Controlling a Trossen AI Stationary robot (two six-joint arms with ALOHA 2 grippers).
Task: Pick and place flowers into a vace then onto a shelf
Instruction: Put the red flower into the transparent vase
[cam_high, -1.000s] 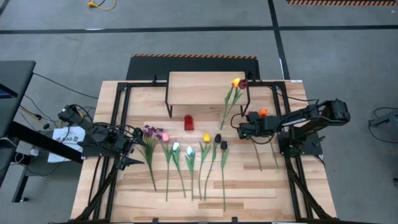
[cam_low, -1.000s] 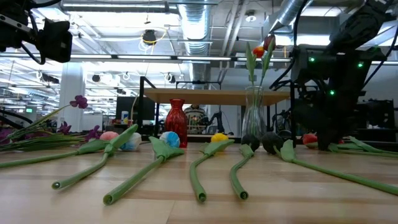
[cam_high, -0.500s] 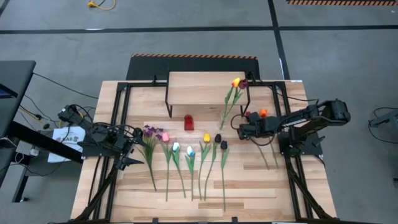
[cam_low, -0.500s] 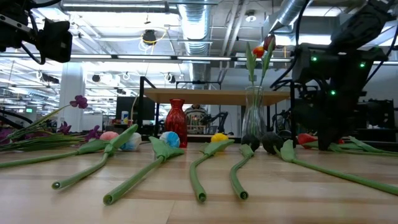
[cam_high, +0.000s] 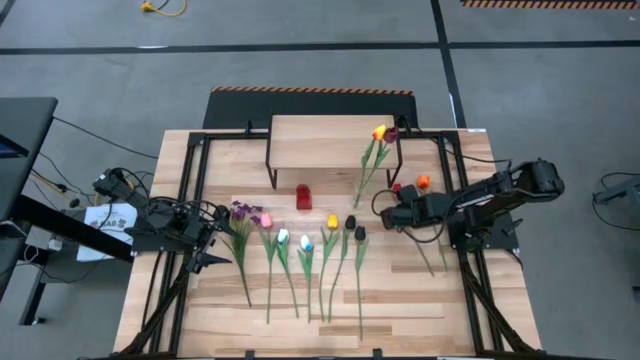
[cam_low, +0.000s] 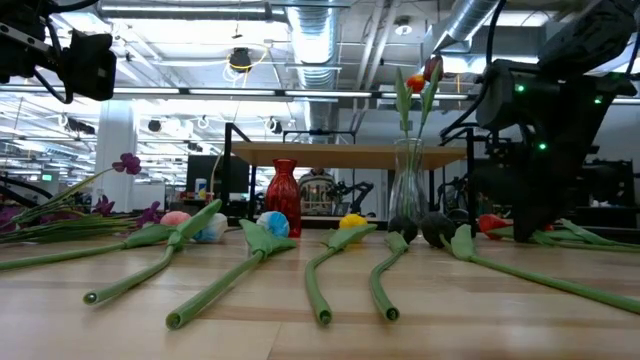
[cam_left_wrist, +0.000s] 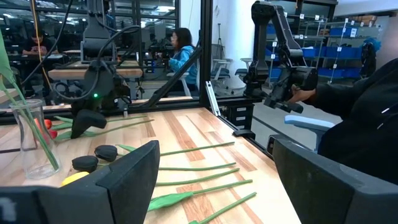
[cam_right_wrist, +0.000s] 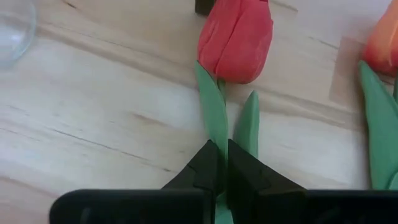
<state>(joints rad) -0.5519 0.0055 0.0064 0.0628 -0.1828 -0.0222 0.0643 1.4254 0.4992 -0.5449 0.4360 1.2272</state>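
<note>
Right gripper (cam_right_wrist: 222, 163) now clamped on red tulip's (cam_right_wrist: 236, 38) stem just below the bloom, at 3 o'clock of the table (cam_high: 330, 300); pulled slightly toward 6 o'clock since a second ago, tulip dragged along, orange tulip (cam_high: 423, 182) left beside it. Left gripper (cam_high: 207, 240) parked at 9 o'clock, fingers spread wide, unchanged. Clear vase (cam_low: 407, 180) with two flowers (cam_high: 380, 133) standing by the shelf (cam_high: 330, 135) at 12 o'clock. Remaining flowers (cam_high: 300, 255) in a row mid-table, untouched. Red vase (cam_high: 304, 197) near center, same spot.
</note>
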